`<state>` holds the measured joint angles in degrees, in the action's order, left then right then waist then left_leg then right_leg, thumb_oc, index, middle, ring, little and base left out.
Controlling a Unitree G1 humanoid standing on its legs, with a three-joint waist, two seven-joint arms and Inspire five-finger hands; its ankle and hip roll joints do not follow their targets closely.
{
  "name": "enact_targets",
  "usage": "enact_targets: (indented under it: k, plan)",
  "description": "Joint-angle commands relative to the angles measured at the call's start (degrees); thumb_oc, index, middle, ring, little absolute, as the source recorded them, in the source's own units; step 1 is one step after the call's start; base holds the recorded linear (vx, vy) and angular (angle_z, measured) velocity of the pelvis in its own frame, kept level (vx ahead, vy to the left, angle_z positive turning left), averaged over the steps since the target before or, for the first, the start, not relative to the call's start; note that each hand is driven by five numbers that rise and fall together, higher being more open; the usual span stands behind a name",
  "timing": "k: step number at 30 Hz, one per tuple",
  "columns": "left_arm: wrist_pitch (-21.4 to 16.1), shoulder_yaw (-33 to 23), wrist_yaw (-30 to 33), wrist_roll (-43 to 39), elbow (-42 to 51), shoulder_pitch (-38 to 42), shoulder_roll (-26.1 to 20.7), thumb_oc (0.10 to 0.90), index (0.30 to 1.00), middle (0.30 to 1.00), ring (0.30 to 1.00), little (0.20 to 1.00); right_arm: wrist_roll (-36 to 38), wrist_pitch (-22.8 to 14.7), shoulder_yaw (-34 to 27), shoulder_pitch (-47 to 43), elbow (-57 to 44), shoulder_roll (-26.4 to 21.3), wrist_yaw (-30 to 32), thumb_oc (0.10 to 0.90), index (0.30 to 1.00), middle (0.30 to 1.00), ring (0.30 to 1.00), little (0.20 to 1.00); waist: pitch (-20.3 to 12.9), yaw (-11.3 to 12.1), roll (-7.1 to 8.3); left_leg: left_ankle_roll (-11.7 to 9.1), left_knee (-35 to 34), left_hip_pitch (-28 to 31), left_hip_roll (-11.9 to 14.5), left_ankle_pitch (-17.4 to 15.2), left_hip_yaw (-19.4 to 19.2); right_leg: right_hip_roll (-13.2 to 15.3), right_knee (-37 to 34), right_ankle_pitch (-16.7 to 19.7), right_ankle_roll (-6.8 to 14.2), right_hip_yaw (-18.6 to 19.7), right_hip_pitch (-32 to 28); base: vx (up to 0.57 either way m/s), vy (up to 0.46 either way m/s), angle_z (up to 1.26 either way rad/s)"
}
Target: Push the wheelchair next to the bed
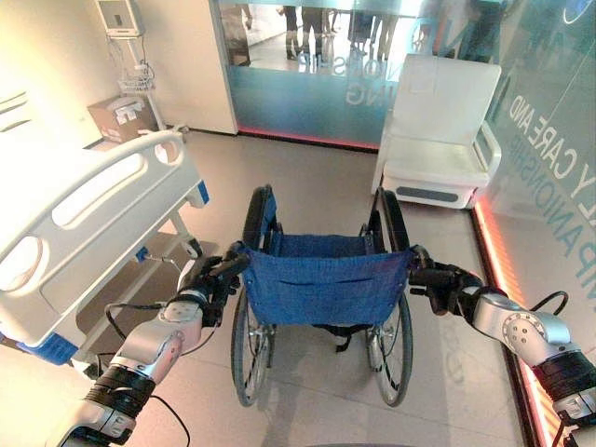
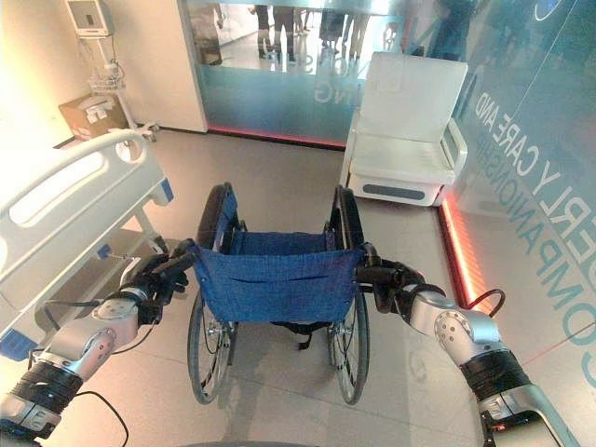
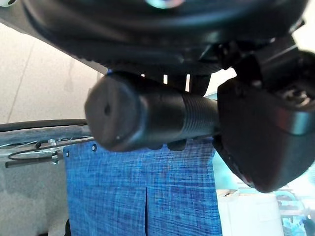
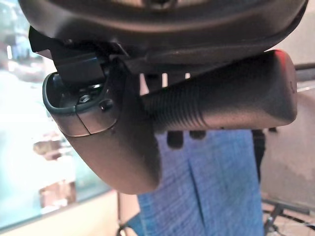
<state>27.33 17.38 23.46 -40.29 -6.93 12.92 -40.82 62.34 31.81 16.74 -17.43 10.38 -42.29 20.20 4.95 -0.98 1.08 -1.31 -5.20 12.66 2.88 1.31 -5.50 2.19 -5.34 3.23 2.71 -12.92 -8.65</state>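
The blue fabric-backed wheelchair with black tyres stands on the pale floor directly ahead of the robot, to the right of the white hospital bed with moulded side rails and apart from it. The left hand is clenched around the black ribbed left push handle. The right hand grasps the black ribbed right push handle. A white armchair sits beyond, against the glass wall.
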Motion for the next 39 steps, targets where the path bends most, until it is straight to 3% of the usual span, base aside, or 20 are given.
enact_targets:
  k: [1,5,7,14,26,30,35,39]
  plan:
    - [-7.3,-0.4,-1.8,-4.4,3.8,7.7,3.3,0.4,0.3,0.3,0.3,0.3,2.6,-1.1,6.5,0.5,-5.8,8.9,-8.7,0.4,0.3,0.3,0.3,0.3,-0.1,1.7,-0.85,-1.0,0.2,-2.3,-2.9,-0.5,-0.6,0.9,0.3,-2.7,3.5,-1.9,-2.3,0.0,0.0,0.0]
    - [-6.9,-0.2,-1.9,-10.3,3.9,7.5,4.0,0.4,0.3,0.3,0.3,0.3,2.6,-1.2,6.6,0.2,-6.0,8.9,-8.3,0.4,0.3,0.3,0.3,0.3,0.0,1.5,-0.84,-1.0,0.2,-2.1,-2.8,-0.5,-1.1,1.0,0.3,-2.7,3.6,-2.1,-2.4,0.0,0.0,0.0]
    - [-8.3,0.1,-2.6,-18.2,4.3,6.9,5.7,0.4,0.3,0.3,0.3,0.3,2.4,-1.5,6.7,0.1,-5.9,9.1,-8.1,0.4,0.3,0.3,0.3,0.3,0.0,1.4,-0.81,-1.0,0.2,-1.9,-2.7,-0.5,-1.5,1.1,0.3,-2.6,3.6,-2.3,-2.5,0.0,0.0,0.0]
    - [-12.3,2.0,-4.4,-26.8,7.7,6.4,8.9,0.4,0.3,0.3,0.3,0.3,2.4,-2.8,6.3,0.3,-5.7,9.5,-8.1,0.4,0.3,0.3,0.3,0.3,0.1,1.2,-0.86,-0.9,0.2,-1.6,-2.8,-0.7,-1.8,1.3,0.3,-2.4,3.7,-2.4,-2.6,0.0,0.003,0.0]
    - [-9.7,2.5,-1.4,-25.3,1.9,9.7,10.5,0.4,0.3,0.3,0.3,0.3,3.7,-5.3,6.5,-5.2,-1.0,10.8,-5.6,0.4,0.3,0.3,0.3,0.3,0.0,1.5,-0.61,0.0,0.2,-0.7,-3.8,-1.3,-1.8,1.8,0.3,-2.1,3.8,-2.1,-3.1,0.04,0.029,-0.01]
    - [-10.9,2.5,-1.0,-24.5,-1.3,10.8,11.0,0.4,0.3,0.3,0.3,0.3,3.9,-5.9,6.9,-6.8,1.7,11.7,-5.0,0.4,0.3,0.3,0.3,0.3,0.0,1.6,-0.51,0.4,0.2,-0.1,-4.2,-1.4,-1.9,2.2,0.3,-2.0,3.8,-1.9,-3.6,0.09,0.065,-0.07]
    - [-12.3,2.6,-2.2,-23.3,-6.6,13.8,11.3,0.4,0.3,0.3,0.3,0.3,4.1,-6.4,7.8,-10.5,6.1,12.6,-4.6,0.4,0.3,0.3,0.3,0.3,0.7,2.0,-0.14,1.7,0.8,1.0,-5.4,-2.0,-1.7,3.2,0.4,-1.4,4.0,-1.0,-5.0,0.12,0.105,-0.07]
    - [-12.0,2.8,-3.2,-24.3,-9.3,17.0,10.6,0.4,0.3,0.3,0.3,0.3,5.6,-7.5,8.1,-13.5,8.9,12.7,-6.3,0.4,0.3,0.3,0.3,0.3,2.0,2.3,0.21,3.5,4.1,0.2,-6.5,-3.9,-1.4,5.0,6.1,-2.3,4.7,0.0,-3.2,0.08,0.115,0.0]
